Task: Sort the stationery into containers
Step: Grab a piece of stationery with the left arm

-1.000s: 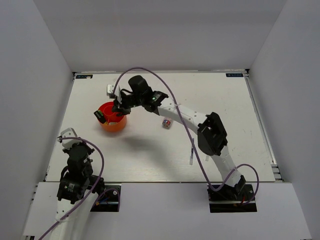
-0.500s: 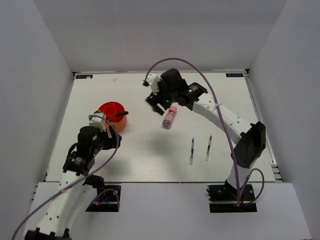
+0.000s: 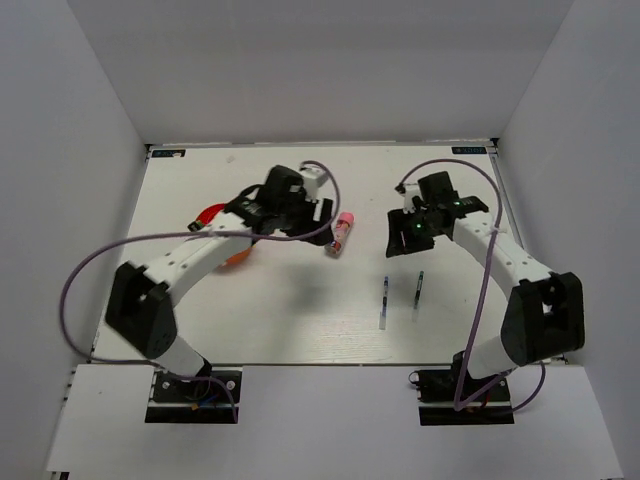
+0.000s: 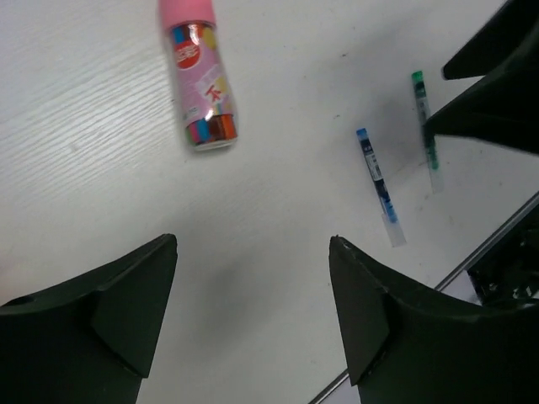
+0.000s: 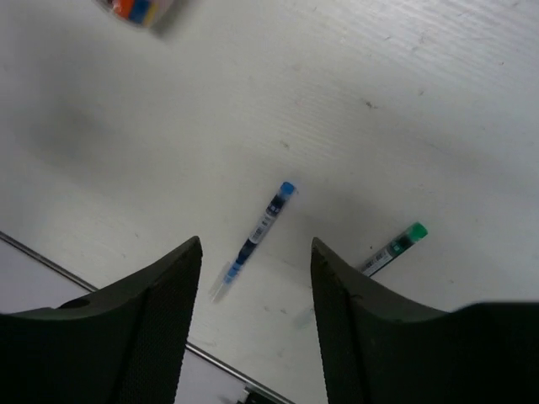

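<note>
Left fingers (image 4: 126,303) were spread and empty, hovering just short of the glue stick (image 4: 200,84). The stick lay mid-surface, long axis far-to-near, pink cap toward the far edge. The left arm stretched across the red cup (image 3: 210,213) and was the nearer arm. Right fingers (image 5: 160,311) were spread and empty, elbow bent, above the blue pen (image 5: 257,236) and green pen (image 5: 392,244) nearer the right edge.

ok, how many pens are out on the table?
2. A blue-tipped pen lies right of centre, toward the near edge. A green-tipped pen lies beside it, on its right. Any inside the red organiser would be hidden.
</note>
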